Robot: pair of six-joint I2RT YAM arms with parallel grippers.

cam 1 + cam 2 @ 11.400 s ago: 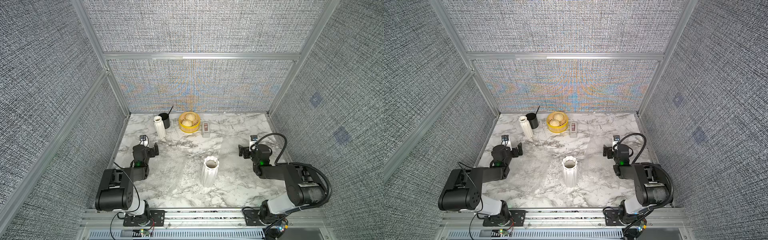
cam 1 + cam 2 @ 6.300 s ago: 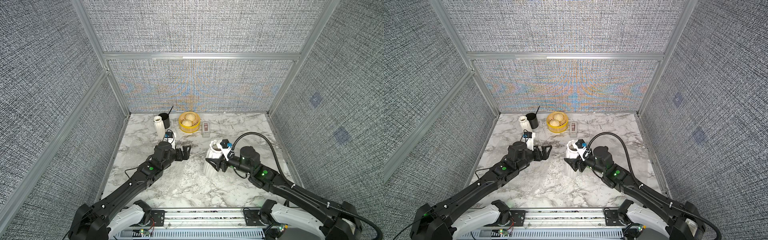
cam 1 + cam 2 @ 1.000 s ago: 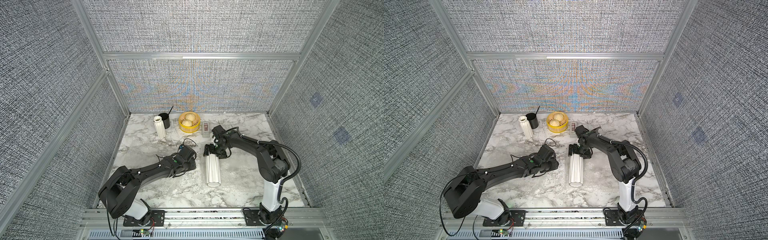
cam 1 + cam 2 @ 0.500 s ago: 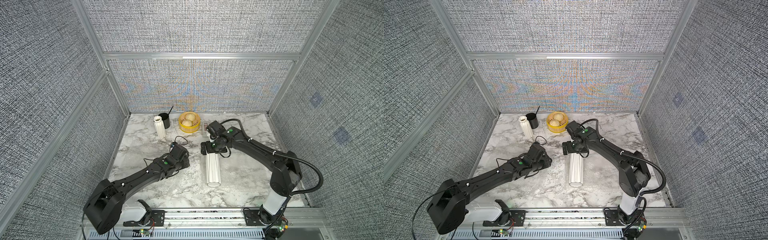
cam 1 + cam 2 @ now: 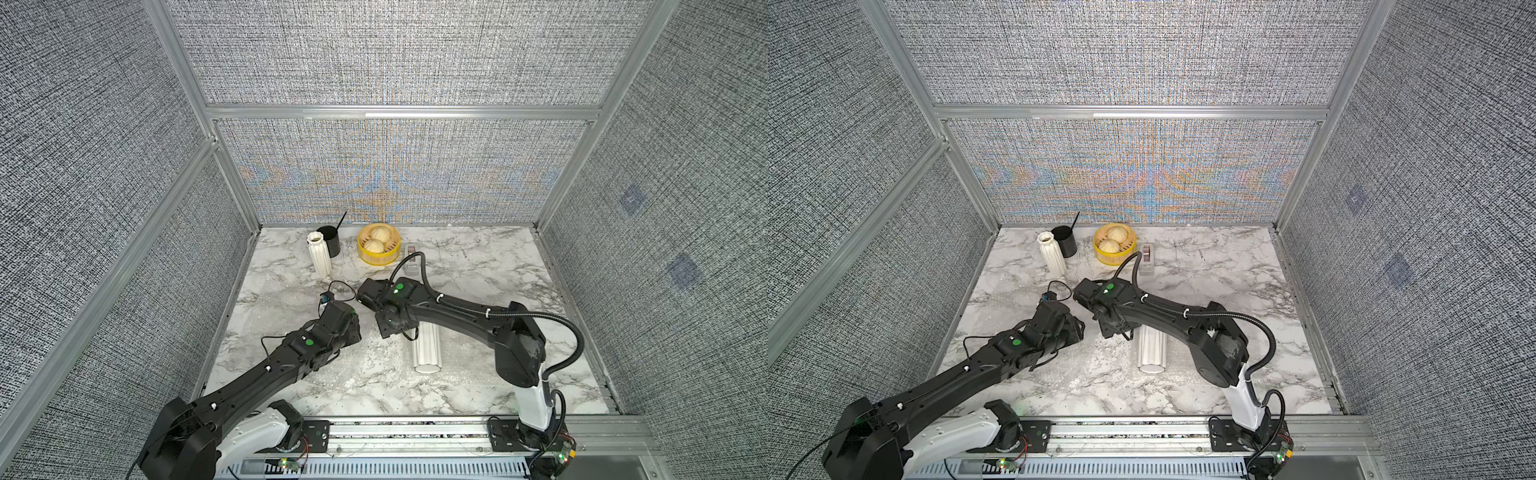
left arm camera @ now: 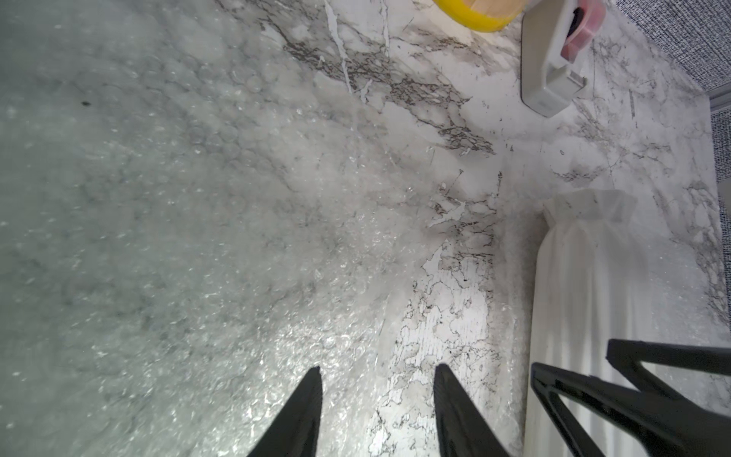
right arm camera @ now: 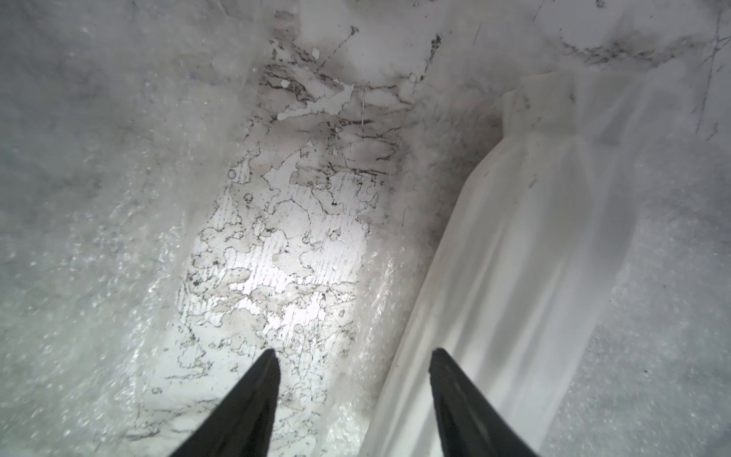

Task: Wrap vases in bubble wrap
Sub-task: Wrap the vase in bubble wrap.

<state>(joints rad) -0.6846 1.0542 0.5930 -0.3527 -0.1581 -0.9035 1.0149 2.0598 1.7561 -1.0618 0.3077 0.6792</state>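
Note:
The wider vase (image 5: 427,349) lies on its side on a sheet of bubble wrap (image 5: 457,357) in both top views. The slimmer vase (image 5: 320,254) stands upright at the back left. A second sheet of bubble wrap (image 6: 178,237) covers the table's left part. My left gripper (image 6: 377,368) is open, low over that sheet's edge, with bare marble under one tip. My right gripper (image 7: 353,352) is open beside the wider vase (image 7: 514,257), astride the edge of the bubble wrap (image 7: 379,292), with one tip over the vase's ribs. Neither holds anything.
A black mug (image 5: 330,246) with a stick, a yellow steamer basket (image 5: 379,259) holding two buns and a tape dispenser (image 5: 412,259) stand along the back. The two wrists are close together left of the lying vase. Grey walls enclose three sides.
My right gripper has moved from the vase's rim leftward and nearer, down beside the vase, and its jaws have narrowed. My left gripper has shifted slightly left and nearer and opened a little.

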